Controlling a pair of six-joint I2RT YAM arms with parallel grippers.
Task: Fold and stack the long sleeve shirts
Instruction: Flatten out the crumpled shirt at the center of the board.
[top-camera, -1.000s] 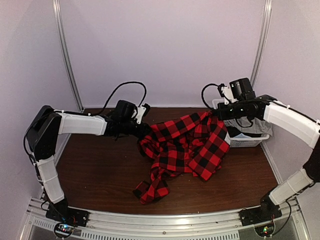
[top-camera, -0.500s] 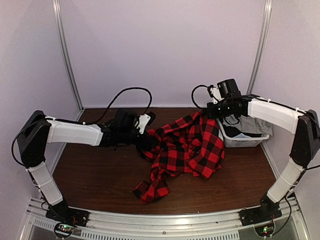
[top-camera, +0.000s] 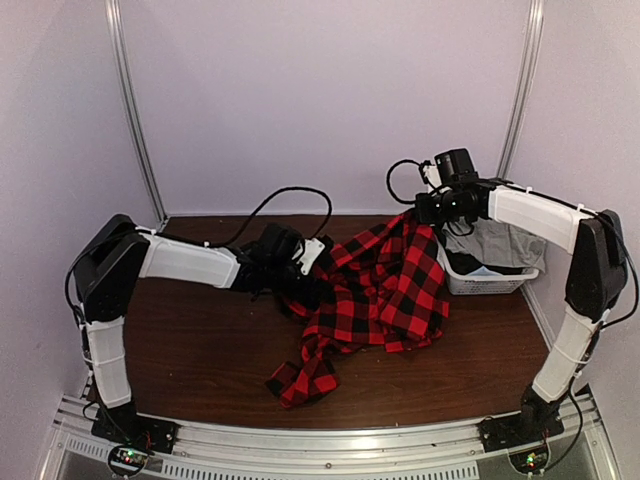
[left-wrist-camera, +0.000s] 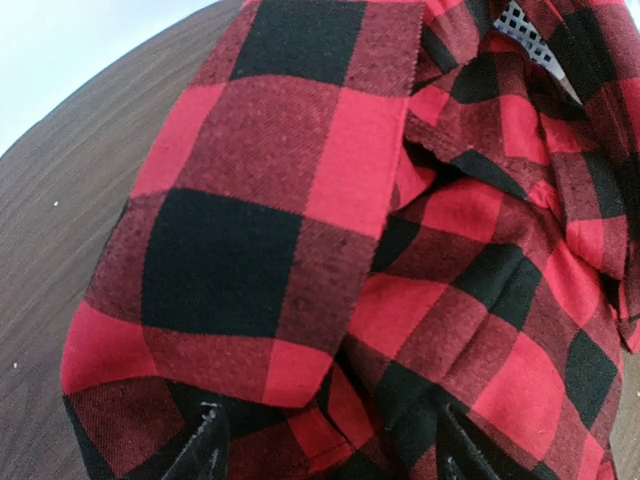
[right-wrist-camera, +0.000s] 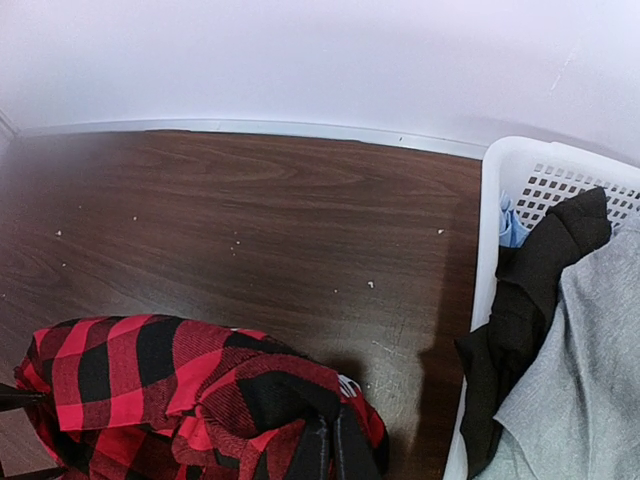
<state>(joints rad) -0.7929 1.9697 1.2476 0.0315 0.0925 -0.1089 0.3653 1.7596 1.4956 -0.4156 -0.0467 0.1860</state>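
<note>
**A:** Flannel shirt (top-camera: 385, 290), red-and-black check, lies bunched on the wooden table (top-camera: 200, 340), right of centre. What looks like a sleeve trails toward the near edge. It isn't flat and no fold is made yet.

**B:** So the step is spreading it out, I'd guess. How to do it well?

**A:** Right gripper (right-wrist-camera: 332, 450) holds a far edge raised, just beside the white mesh basket (top-camera: 480, 283). The left one needs a matching edge: shoulder or collar, single layer, not the wad. Then draw the two apart and lay the shirt flat, away from the basket rim.

**B:** Jaws?

**A:** Right: closed tight on the flannel, cloth bunched around the tips. Left gripper (top-camera: 312, 268): fingers (left-wrist-camera: 205, 445) wide apart at the shirt's left side, over a folded band of fabric. Nothing is clamped. Can't tell if the tips touch the cloth.

**B:** Risk?

**A:** Catching two layers would likely twist the shirt when it's stretched. The grey garment (right-wrist-camera: 560, 380) and the black one (right-wrist-camera: 540, 260) in the basket also sit close to the right grip.
</note>
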